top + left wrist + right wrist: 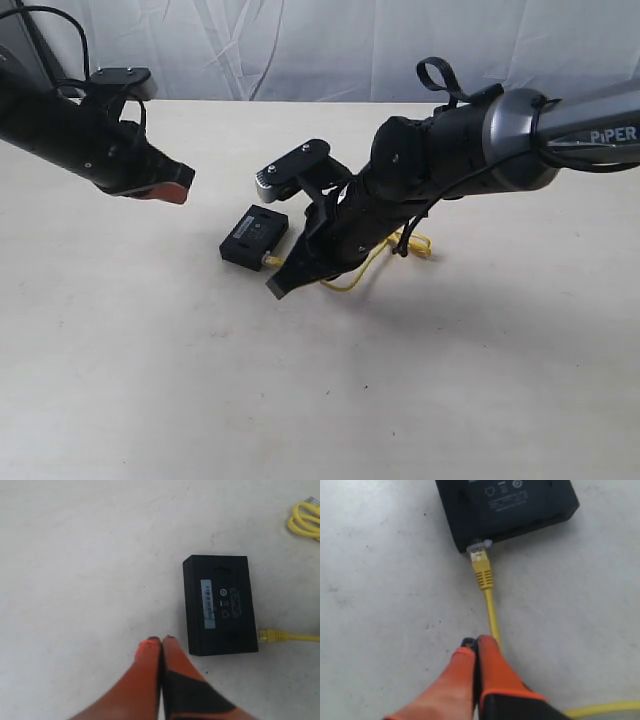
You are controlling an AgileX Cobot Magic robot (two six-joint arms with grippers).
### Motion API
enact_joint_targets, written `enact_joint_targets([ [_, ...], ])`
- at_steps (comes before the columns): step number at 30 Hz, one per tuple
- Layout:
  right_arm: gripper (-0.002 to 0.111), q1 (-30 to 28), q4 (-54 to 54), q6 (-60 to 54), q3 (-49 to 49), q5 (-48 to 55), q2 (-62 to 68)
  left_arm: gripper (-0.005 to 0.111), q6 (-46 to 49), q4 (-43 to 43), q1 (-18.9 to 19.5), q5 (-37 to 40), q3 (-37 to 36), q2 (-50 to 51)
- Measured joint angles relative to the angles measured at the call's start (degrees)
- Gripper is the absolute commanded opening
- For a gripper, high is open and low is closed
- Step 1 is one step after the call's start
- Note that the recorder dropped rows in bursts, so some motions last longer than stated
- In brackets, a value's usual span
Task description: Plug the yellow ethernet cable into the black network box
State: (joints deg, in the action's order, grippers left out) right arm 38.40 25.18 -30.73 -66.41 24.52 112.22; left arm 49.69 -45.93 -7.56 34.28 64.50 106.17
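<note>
The black network box (pixel 254 235) lies flat on the table, label up (pixel 220 605) (pixel 507 505). The yellow ethernet cable (pixel 491 611) runs to it, and its clear plug (pixel 479 546) sits against the box's side at a port (pixel 260 636). The cable's bundled loop (pixel 414 243) lies behind my right arm (pixel 305 522). My right gripper (pixel 475 642) is shut with nothing between its fingers. It hovers low just behind the plug (pixel 281 287), with the cable passing beside one finger. My left gripper (pixel 161 640) is shut and empty, raised to the left of the box (pixel 172 190).
The pale table (pixel 150 380) stretches wide around the box, with a white curtain (pixel 300 50) behind its far edge. My right arm's bulky black body (pixel 400 190) hangs over the cable and part of the loop.
</note>
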Motion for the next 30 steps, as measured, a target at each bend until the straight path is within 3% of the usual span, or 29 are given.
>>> enact_joint_targets([
  [12,0.000,-1.16,0.42,5.29,0.00,3.60,-2.20,0.000,-5.00,5.45,-3.43,-6.60,-6.00,-7.72],
  [30,0.000,-15.62,0.42,17.21,4.32,13.47,-13.57,0.000,-18.20,20.03,-3.94,-4.43,-7.72,-25.03],
])
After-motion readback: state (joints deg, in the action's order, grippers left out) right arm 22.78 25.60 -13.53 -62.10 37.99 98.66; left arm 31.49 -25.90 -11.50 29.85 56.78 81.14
